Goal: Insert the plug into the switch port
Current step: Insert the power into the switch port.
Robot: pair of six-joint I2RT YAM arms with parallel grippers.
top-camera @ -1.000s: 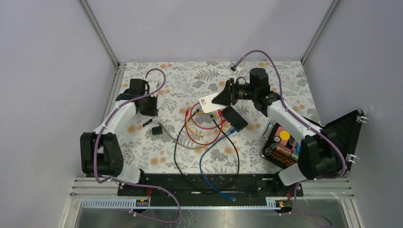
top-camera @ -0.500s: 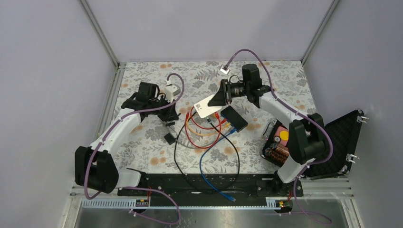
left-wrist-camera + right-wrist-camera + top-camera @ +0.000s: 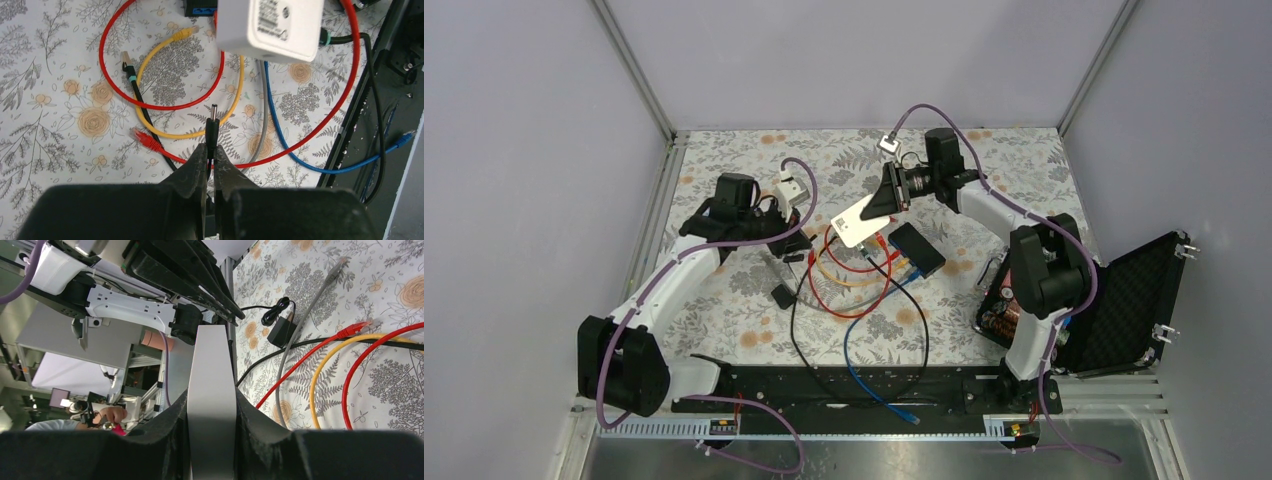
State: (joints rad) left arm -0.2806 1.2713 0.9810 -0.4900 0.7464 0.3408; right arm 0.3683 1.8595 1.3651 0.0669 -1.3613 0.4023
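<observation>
Jutting past the left fingers (image 3: 192,170) is the plug (image 3: 212,131) they pinch.

Black barrel plug (image 3: 212,127), pinched in the left end effector (image 3: 209,150), hangs apart from the flat black switch (image 3: 921,250).

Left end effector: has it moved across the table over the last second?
Yes. The left end effector, pinching the plug, has moved right, closer to the flat black box, which stayed put.
</observation>
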